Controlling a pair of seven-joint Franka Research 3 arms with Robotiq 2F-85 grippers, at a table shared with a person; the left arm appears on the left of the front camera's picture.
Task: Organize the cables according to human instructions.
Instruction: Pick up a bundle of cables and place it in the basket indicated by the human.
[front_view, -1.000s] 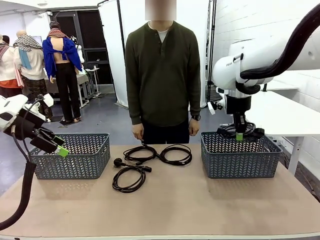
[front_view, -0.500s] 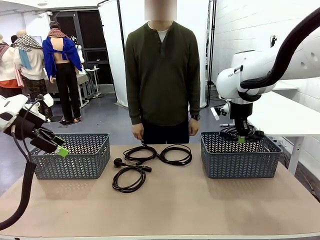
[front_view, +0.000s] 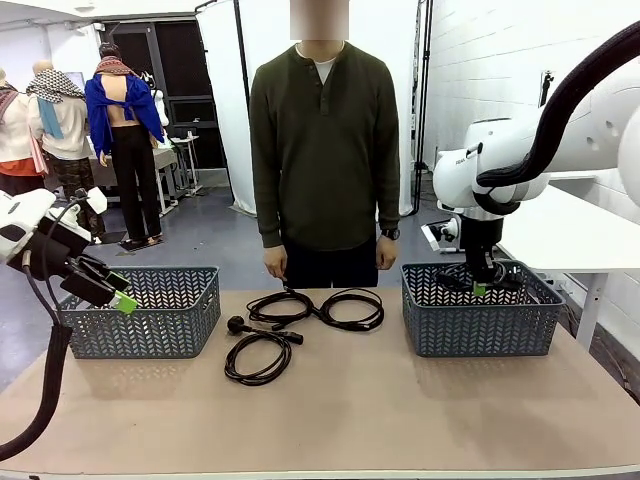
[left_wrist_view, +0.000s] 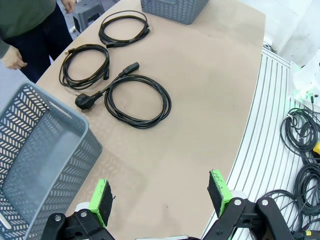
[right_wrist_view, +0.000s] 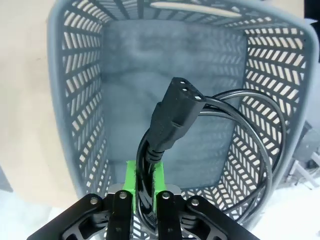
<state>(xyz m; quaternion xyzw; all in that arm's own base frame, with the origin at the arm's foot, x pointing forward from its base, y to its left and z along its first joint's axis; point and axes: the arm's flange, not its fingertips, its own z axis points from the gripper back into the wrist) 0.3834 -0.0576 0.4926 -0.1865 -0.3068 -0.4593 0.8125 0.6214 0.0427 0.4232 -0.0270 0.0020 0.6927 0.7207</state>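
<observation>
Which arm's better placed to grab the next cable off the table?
Left, likely: left gripper is open, facing the loose cables; right gripper is shut on a cable above a basket.

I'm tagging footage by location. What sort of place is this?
Probably a robotics lab or test room: a white robot arm hangs over a basket on a bare table, white screens stand behind, and loose cords lie beside the table.

Cables (front_view: 268, 358), blk, looped: qty 4. Baskets (front_view: 140, 312), grey plastic: qty 2. Person (front_view: 325, 150): 1; table (front_view: 400, 420): 1; robot arms (front_view: 500, 170): 2.
</observation>
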